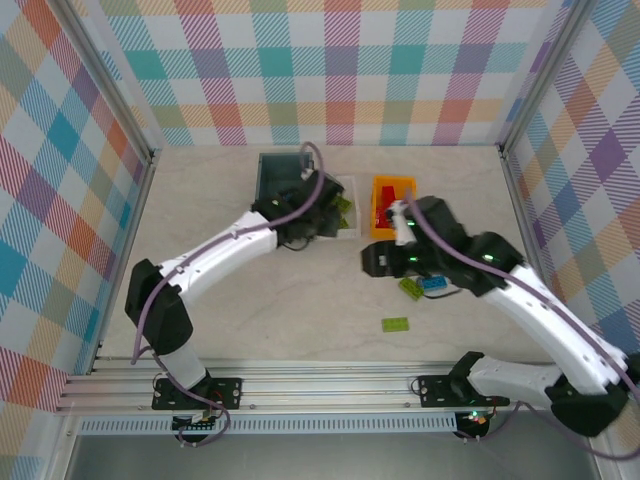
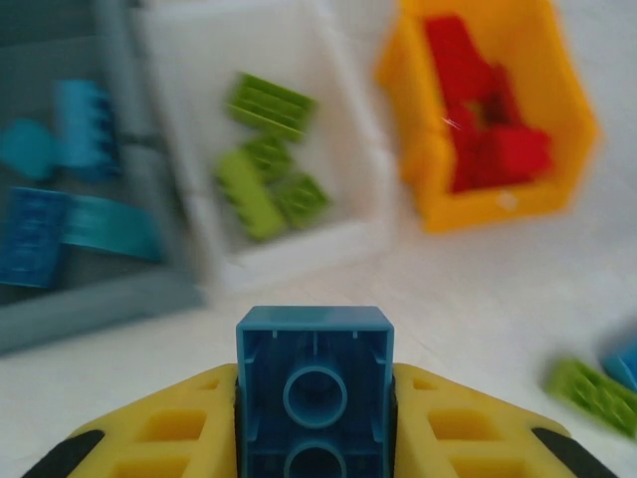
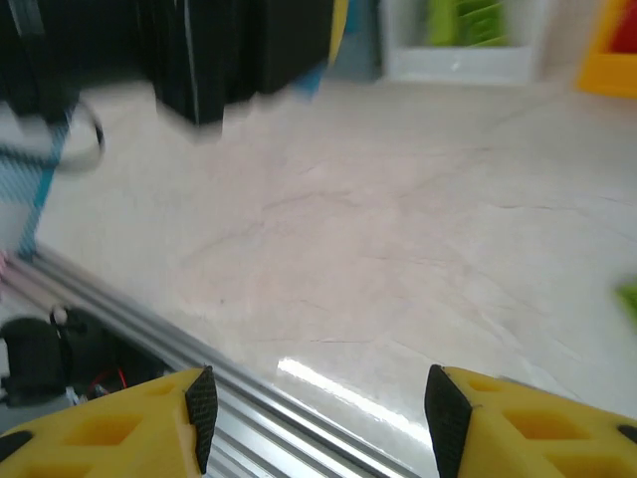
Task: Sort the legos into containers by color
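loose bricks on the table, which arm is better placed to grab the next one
Right. The right gripper is open and empty, and the loose bricks lie beside that arm. The left gripper is shut on a blue brick near the bins.

L arm overhangs white bin; mid table free.

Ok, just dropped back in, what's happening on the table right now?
The left tool grips a blue lego brick, facing the bins. The grey-blue bin holds blue legos, the white bin green legos, the orange-yellow bin red legos. The right tool is open and empty over the table. Lying loose: a flat green lego, a green brick, a small blue lego.
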You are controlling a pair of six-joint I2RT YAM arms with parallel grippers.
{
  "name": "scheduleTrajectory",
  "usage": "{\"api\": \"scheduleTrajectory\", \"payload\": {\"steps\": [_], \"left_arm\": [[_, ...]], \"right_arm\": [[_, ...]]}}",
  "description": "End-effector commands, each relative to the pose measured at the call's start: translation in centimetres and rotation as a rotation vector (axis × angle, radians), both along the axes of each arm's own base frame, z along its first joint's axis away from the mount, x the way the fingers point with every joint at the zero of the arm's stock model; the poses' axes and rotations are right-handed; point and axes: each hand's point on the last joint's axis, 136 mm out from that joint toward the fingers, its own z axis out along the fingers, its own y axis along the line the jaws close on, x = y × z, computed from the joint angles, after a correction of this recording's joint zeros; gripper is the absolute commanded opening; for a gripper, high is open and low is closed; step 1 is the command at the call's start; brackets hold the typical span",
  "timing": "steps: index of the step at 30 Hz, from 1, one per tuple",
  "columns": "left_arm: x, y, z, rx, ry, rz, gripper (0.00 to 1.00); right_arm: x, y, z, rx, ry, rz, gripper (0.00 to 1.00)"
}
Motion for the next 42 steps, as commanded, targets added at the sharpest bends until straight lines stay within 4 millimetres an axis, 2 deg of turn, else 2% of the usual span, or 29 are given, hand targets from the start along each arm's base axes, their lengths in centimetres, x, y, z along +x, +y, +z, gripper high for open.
{"api": "scheduleTrajectory", "payload": {"steps": [1, 4, 6, 10, 13, 18, 23, 26, 32, 35, 38, 42], "left_arm": [[2.4, 4.2, -1.8, 0.032, 0.076, 0.09, 0.28], [6.2, 6.7, -2.0, 0.048, 0.06, 0.169, 0.27], [8.7, 8.1, -2.9, 0.069, 0.065, 0.223, 0.27], [13.1, 9.8, -5.3, 0.119, 0.074, 0.312, 0.26], [15.7, 10.1, -7.0, 0.158, 0.063, 0.348, 0.24], [18.8, 11.0, -9.5, 0.225, 0.052, 0.398, 0.24], [20.1, 12.3, -11.4, 0.24, 0.068, 0.43, 0.24], [20.4, 12.5, -11.8, 0.227, 0.078, 0.43, 0.26], [20.2, 11.8, -11.9, 0.192, 0.103, 0.402, 0.45], [20.0, 11.6, -10.4, 0.16, 0.092, 0.403, 0.53], [19.8, 11.5, -7.9, 0.127, 0.063, 0.408, 0.55], [18.9, 11.0, -3.5, 0.074, 0.004, 0.41, 0.46]], "right_arm": [[1.7, 5.8, 0.5, 0.097, -0.105, 0.131, 0.59], [3.9, 9.1, 0.3, 0.158, -0.157, 0.14, 0.59], [5.4, 11.1, 0.2, 0.191, -0.197, 0.136, 0.59], [8.1, 13.4, -0.6, 0.218, -0.237, 0.091, 0.59], [8.7, 13.7, -0.6, 0.215, -0.233, 0.071, 0.6], [8.0, 12.6, -1.1, 0.21, -0.217, 0.05, 0.6], [7.2, 11.7, -1.0, 0.221, -0.208, 0.041, 0.6], [6.8, 11.4, -1.1, 0.22, -0.201, 0.042, 0.6], [6.3, 10.7, -1.7, 0.195, -0.182, 0.047, 0.61], [6.0, 10.2, -2.0, 0.19, -0.181, 0.042, 0.62], [5.8, 9.4, -2.3, 0.171, -0.183, 0.023, 0.62], [5.8, 6.4, -3.9, 0.083, -0.156, -0.091, 0.57]]}}
